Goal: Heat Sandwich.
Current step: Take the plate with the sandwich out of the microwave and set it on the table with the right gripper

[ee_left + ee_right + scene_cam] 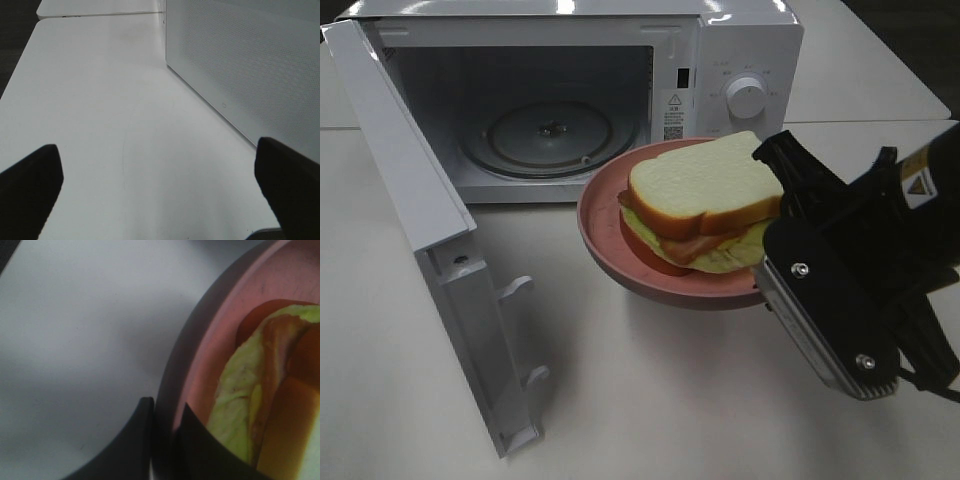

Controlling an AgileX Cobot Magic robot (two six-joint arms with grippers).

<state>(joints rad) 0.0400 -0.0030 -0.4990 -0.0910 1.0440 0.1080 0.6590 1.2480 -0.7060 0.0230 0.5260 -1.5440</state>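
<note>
Clearly the right claw [162, 432] pinches the pink plate's [200, 365] rim, sandwich [705, 200] aboard; left claw [160, 185] gapes wide.

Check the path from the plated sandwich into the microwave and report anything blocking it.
Nothing visible blocks it. The microwave door is swung open to the left, the cavity holds only its glass turntable, and the sandwich on the pink plate, gripped by the right gripper, sits just before the opening.

The sandwich [705, 200] lies on a plate [620, 262], just before the microwave [740, 50], whose door [410, 200] stands open at left. The right gripper [765, 285] is at the plate's right rim.
</note>
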